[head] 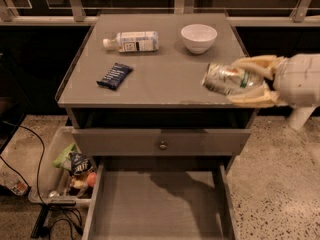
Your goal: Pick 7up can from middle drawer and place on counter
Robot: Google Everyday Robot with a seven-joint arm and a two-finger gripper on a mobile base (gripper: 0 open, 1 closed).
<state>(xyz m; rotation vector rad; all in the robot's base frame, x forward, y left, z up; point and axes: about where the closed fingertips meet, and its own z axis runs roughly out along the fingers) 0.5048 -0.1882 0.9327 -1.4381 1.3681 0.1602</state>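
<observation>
The 7up can, silvery-white with green print, lies sideways in my gripper, which is shut on it. The gripper holds the can in the air over the right front part of the counter, its tan fingers above and below the can. The white arm reaches in from the right edge. The middle drawer stands pulled open below, its bare grey floor showing. The drawer front with a round knob sits closed above it.
On the counter lie a white-labelled plastic bottle at the back left, a white bowl at the back right and a dark blue packet at the left. A bin of snacks and cables stand on the floor at the left.
</observation>
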